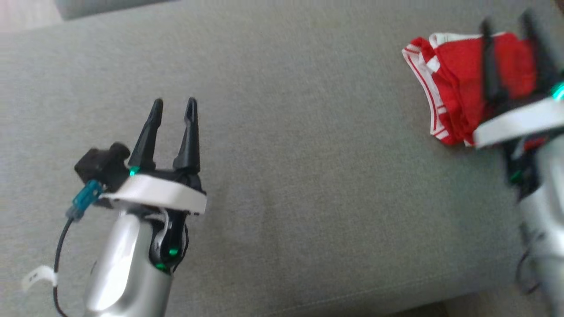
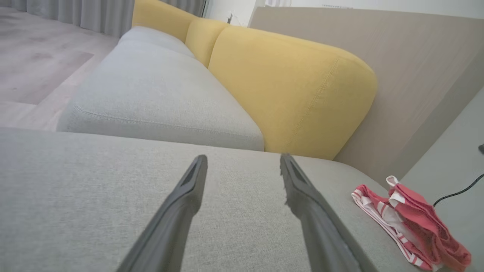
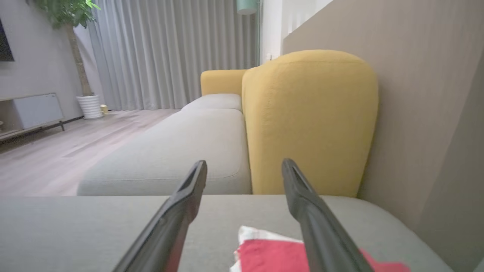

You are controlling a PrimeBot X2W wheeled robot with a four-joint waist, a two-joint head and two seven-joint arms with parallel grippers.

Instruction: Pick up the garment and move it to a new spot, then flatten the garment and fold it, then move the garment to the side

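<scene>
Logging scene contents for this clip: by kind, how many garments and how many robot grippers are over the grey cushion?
garment, red and white: 1
grippers, left gripper and right gripper, both open: 2
Total: 3

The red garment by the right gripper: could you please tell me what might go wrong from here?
1. The right gripper is open directly over the garment. When it pulls away, a finger could snag the cloth and drag it.
2. The garment lies bunched rather than flat on the cushion, so its folds may slump apart if nudged.
</scene>
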